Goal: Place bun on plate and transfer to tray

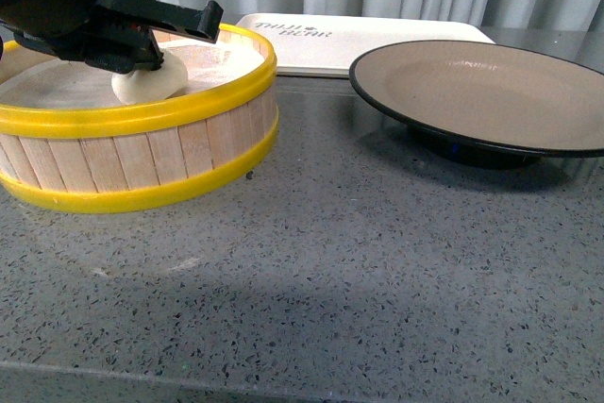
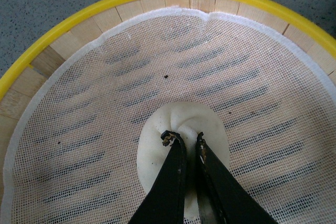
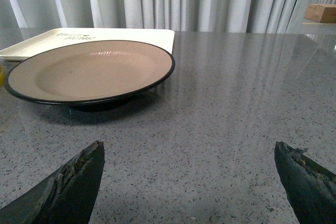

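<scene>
Front: reaching left pincer (image 1: 142, 58) into steamer basket (image 1: 142, 120) at left, onto bun (image 1: 151, 84); to right, empty plate (image 1: 491, 92), tray (image 1: 377, 40) beyond.
Left wrist: nearly closed, pinching twisted top, likely for lifting.
Right wrist: right pincer (image 3: 188, 145) spread wide, empty, waiting near plate.

The bun (image 1: 151, 85) lies in the basket (image 1: 142, 156) left of the plate (image 1: 481, 92) (tray (image 1: 363, 41) behind).

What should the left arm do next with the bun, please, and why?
Probably lift straight up: the left gripper appears shut on the twisted top of the bun, which sits on the mesh inside the steamer basket, whose yellow rim it must clear before crossing to the empty plate.
</scene>
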